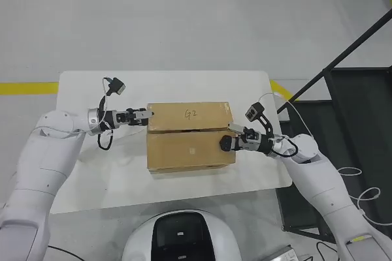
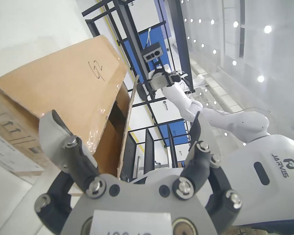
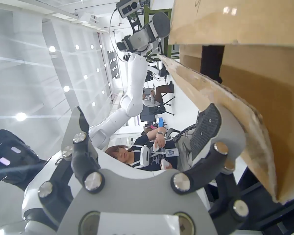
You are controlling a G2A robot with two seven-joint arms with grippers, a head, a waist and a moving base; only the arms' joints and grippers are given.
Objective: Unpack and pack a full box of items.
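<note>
Cardboard box (image 1: 186, 153): plain brown, sits mid-desk (image 1: 85, 169) between the two pincers, one at each short end.

Far flap (image 2: 71, 79) carries a handwritten mark (image 2: 96, 70) in dark pen. Scraps of clear tape (image 2: 98, 113) shine along its free edge. Near flap (image 3: 210, 86) is lifted, leaving a dark gap between the two flaps. Its corner is frayed and soft. Printed handling symbols show on the box side.

Left pincer (image 1: 146, 115): at the box end, level with the far flap. Jaws spread wide, nothing between them. The far flap lies just ahead of one finger (image 2: 56, 133); cannot tell whether they touch.

Right pincer (image 1: 227, 143): at the opposite end, by the near flap's corner. Jaws wide, nothing clamped. The smooth back of one finger rests against the near flap's worn edge; the other finger stands well apart from the cardboard.
</note>
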